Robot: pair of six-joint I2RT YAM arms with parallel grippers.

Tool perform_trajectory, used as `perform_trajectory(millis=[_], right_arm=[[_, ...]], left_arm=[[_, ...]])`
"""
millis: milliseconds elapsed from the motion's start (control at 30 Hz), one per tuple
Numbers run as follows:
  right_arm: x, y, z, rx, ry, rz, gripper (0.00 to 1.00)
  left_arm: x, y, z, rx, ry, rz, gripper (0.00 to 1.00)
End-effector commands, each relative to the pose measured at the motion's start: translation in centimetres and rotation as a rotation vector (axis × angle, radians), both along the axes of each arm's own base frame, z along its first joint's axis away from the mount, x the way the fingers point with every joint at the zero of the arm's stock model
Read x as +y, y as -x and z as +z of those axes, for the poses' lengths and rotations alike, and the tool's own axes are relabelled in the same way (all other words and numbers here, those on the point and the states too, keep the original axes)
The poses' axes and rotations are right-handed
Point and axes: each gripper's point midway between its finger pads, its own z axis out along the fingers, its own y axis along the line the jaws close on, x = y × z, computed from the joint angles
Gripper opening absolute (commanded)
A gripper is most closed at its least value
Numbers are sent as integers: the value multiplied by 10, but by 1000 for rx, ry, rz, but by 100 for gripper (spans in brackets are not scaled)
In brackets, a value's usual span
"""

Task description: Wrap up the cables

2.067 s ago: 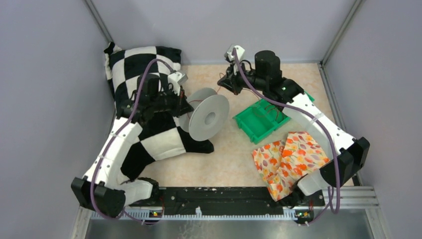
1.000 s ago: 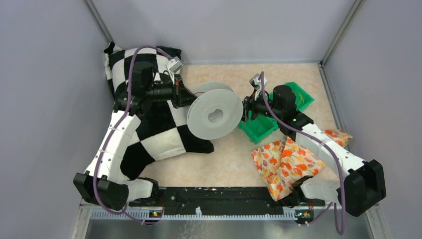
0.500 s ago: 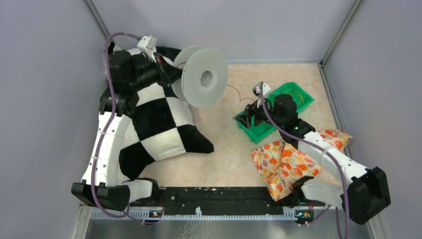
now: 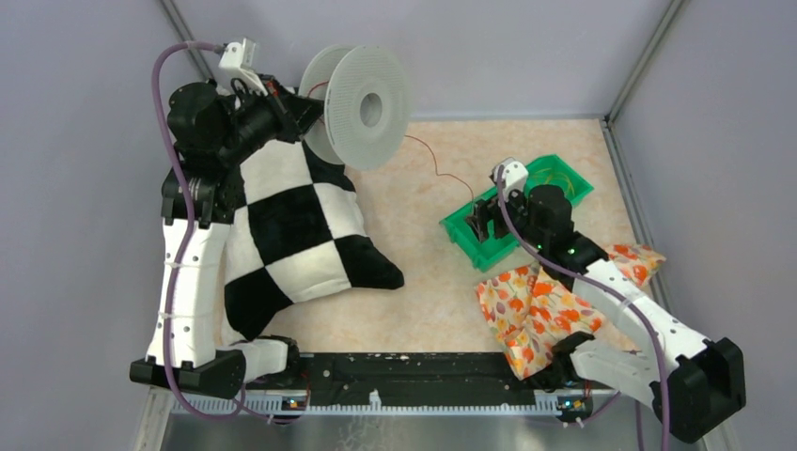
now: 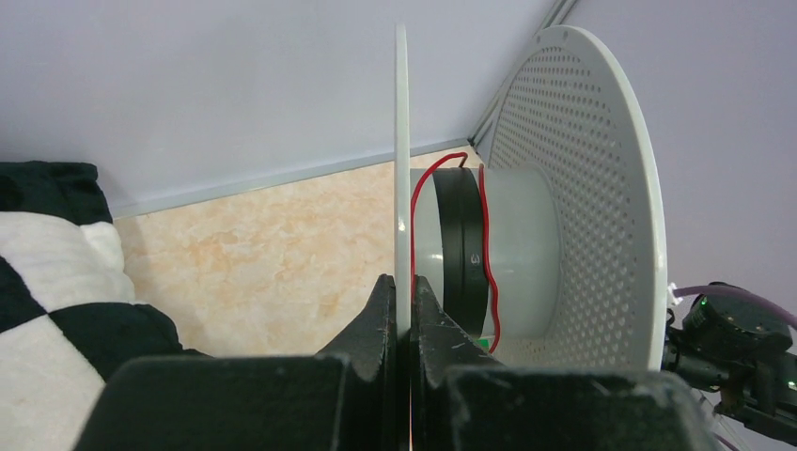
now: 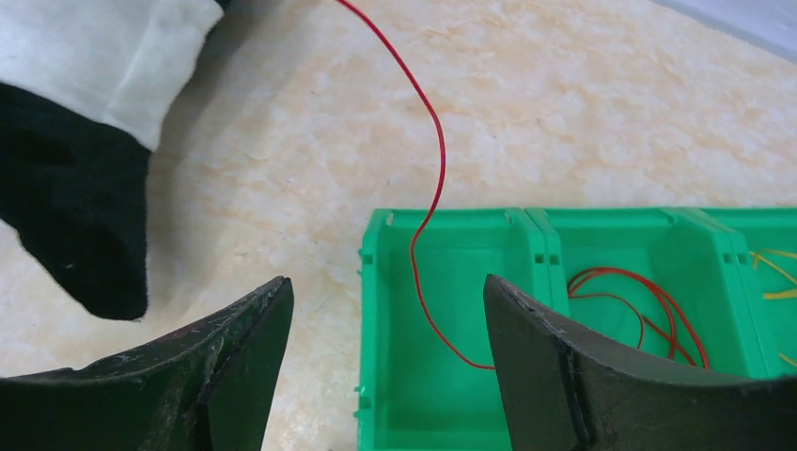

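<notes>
Cable diagonal, spool to bin

Two robot arms, left and right, are built of white shell links and rounded black joint housings, on a black base rail. A thick purple cord runs along each arm to a small white wrist camera. A green light glows on the right arm's black forearm. The right gripper has broad, curved, matte-black fingers with scuffed edges. The left gripper has flat black ones.
</notes>
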Motion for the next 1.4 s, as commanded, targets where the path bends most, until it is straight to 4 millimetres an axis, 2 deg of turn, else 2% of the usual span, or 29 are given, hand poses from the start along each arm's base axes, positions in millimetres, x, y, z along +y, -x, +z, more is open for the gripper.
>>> perform_trajectory(millis=[0, 167, 300, 467, 500, 533, 567, 600, 667, 800, 933, 1033, 1133, 1233, 1367], right_arm=[[-12, -24, 0, -8, -2, -104, 74], [-1, -44, -8, 72, -5, -115, 73], [5, -59, -16, 61, -13, -126, 73], [14, -71, -30, 93, -22, -124, 64], [15, -72, -32, 94, -28, -123, 58], [18, -72, -35, 99, -33, -113, 41], [20, -73, -36, 108, -33, -106, 7], [21, -72, -38, 131, -30, -105, 0], [26, -67, -38, 161, -17, -65, 0], [30, -41, -44, 239, 41, 16, 0], [31, 8, -59, 311, 220, 117, 0], [35, 46, -49, 335, 221, 194, 0], [51, 86, -32, 362, 127, 321, 0], [67, 114, -14, 361, 59, 384, 0], [100, 146, 16, 316, 39, 530, 0]], left_arm=[[3, 13, 41, -111, 47, 10, 0], [3, 11, 42, -123, 52, 15, 0], [3, 13, 46, -137, 54, 11, 0], [4, 14, 47, -137, 51, 14, 0], [4, 14, 46, -135, 51, 17, 0], [5, 14, 46, -135, 51, 21, 0], [6, 13, 46, -134, 51, 29, 0], [9, 11, 46, -130, 50, 48, 0], [19, 1, 40, -100, 48, 125, 0], [40, -26, 24, -54, 95, 284, 0], [60, -62, 14, -55, 170, 431, 0], [67, -86, 6, -30, 225, 488, 0], [77, -105, -5, -14, 276, 556, 0], [82, -115, -17, 1, 313, 598, 0], [81, -119, -28, 4, 289, 623, 0]])
